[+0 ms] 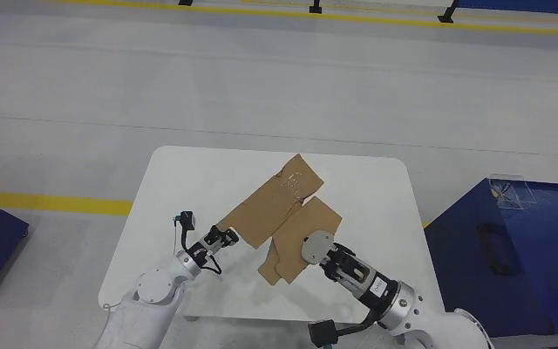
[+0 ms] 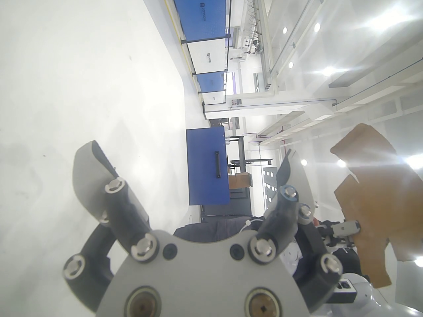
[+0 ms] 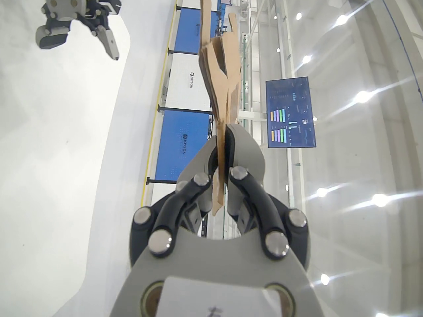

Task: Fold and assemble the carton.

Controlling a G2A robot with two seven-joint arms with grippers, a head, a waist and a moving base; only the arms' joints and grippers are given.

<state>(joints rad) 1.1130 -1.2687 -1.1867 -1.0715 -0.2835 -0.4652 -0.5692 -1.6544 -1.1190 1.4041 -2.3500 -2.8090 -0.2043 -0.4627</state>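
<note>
Flat carton (image 1: 279,209) held over the white table (image 1: 192,192) by the right gripper (image 1: 314,247).

The carton is brown, unassembled cardboard with notched flaps. In the top view it lies as a broad slanted sheet above the table's middle. The right wrist view shows it edge-on, its layers splayed slightly apart, with the right gripper's jaws closed tight on its lower edge. The left gripper (image 1: 225,237) sits near the sheet's corner, and the left wrist view shows its fingers (image 2: 96,166) spread wide with nothing between them.
</note>
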